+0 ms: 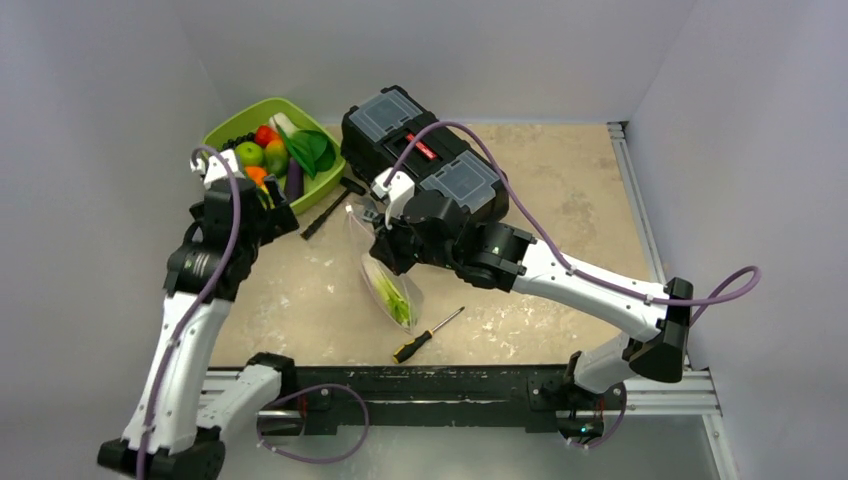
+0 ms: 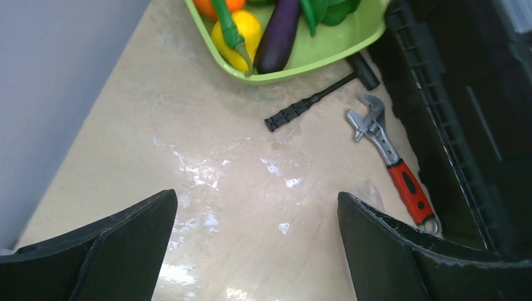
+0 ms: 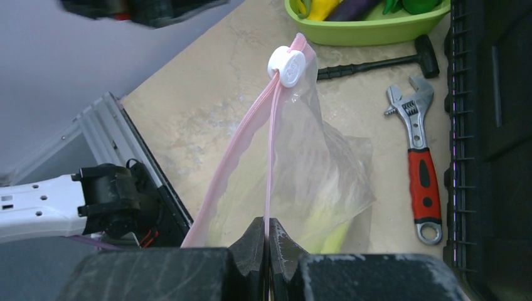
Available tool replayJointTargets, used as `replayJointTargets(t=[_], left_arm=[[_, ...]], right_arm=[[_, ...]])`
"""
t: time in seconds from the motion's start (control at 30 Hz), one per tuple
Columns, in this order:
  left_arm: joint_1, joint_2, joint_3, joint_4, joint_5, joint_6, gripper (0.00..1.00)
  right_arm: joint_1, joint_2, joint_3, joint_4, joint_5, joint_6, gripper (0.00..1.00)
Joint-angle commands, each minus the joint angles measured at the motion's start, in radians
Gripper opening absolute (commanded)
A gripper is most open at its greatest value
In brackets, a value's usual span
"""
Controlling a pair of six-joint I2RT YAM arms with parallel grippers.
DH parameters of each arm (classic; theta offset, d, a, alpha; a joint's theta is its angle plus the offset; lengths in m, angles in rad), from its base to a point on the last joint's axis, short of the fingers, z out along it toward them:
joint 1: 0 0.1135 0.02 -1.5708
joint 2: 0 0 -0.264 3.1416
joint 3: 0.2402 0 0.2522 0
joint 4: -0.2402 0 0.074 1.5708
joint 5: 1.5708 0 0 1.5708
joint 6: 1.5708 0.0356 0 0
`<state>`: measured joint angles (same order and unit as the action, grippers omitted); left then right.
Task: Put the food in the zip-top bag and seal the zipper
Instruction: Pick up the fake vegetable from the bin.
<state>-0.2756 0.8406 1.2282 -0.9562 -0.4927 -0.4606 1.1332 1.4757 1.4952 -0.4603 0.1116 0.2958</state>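
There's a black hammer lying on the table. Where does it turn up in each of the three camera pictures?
Top external: the black hammer lies upper left of centre, just below the lime-green tray.
Left wrist: the hammer is upper centre, under the tray.
Right wrist: the hammer is at top right, under the tray.
Shared landmark: the lime-green tray, next to the hammer's head.
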Motion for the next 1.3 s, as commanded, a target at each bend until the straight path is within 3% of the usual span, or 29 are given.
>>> replayJointTargets(t=[0.0, 0.17, 0.3, 0.47, 0.6, 0.77, 1.13, 1.2, 1.27], left_arm=[[0.244, 0.143, -0.059, 0.207, 0.332, -0.117, 0.99], [0.423, 0.403, -0.035, 0.393, 0.529, -0.250, 0.95], [0.459, 0.631, 0.108, 0.406, 0.473, -0.216, 0.82], [0.474, 0.832, 0.267, 0.383, 0.379, -0.148, 0.75], [0.489, 0.929, 0.339, 0.367, 0.327, -0.113, 0.74], [0.511, 0.996, 0.352, 0.354, 0.336, -0.157, 0.82], [0.514, 1.111, 0.376, 0.353, 0.397, -0.179, 0.67], [0.516, 1.131, 0.389, 0.349, 0.396, -0.168, 0.57], [0.519, 1.142, 0.400, 0.343, 0.419, -0.157, 0.39]], right_arm=[[-0.001, -0.047, 0.008, 0.072, -0.017, 0.003, 0.00], [-0.007, -0.037, 0.018, 0.079, -0.029, -0.016, 0.00], [-0.010, -0.025, 0.034, 0.076, -0.056, -0.018, 0.00], [-0.017, -0.024, 0.019, 0.088, -0.075, -0.025, 0.00], [-0.032, -0.013, 0.027, 0.079, -0.080, -0.037, 0.00], [-0.045, -0.008, 0.033, 0.073, -0.074, -0.050, 0.00], [-0.048, -0.003, 0.056, 0.065, -0.078, -0.034, 0.00], [-0.048, -0.011, 0.063, 0.062, -0.081, -0.030, 0.00], [-0.049, -0.017, 0.063, 0.059, -0.076, -0.028, 0.00]])
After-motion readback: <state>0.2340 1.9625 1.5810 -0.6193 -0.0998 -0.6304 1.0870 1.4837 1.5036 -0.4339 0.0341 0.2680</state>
